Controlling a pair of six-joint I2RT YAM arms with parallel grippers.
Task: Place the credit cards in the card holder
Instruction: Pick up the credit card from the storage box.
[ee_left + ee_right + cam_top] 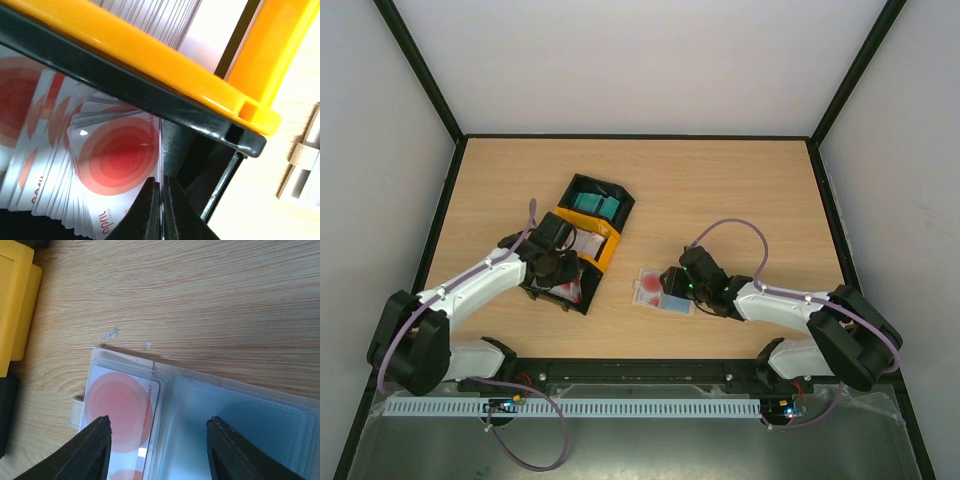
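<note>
The beige card holder [665, 292] lies open on the table, its clear sleeves facing up. In the right wrist view a white card with red circles [120, 407] sits in its left sleeve and a teal card [260, 427] in its right sleeve. My right gripper [162, 440] is open just above the holder, one finger over each sleeve. My left gripper [161, 200] reaches into the black bin, shut on the edge of a white card with red circles [117, 157] at the end of a stack of several. Teal cards [597, 202] fill the far bin.
A row of tray bins stands left of centre: a black one [620, 195] at the far end, a yellow one [605, 255] in the middle, and a black one [582, 300] at the near end. The yellow bin's wall [150, 55] is close above my left fingers.
</note>
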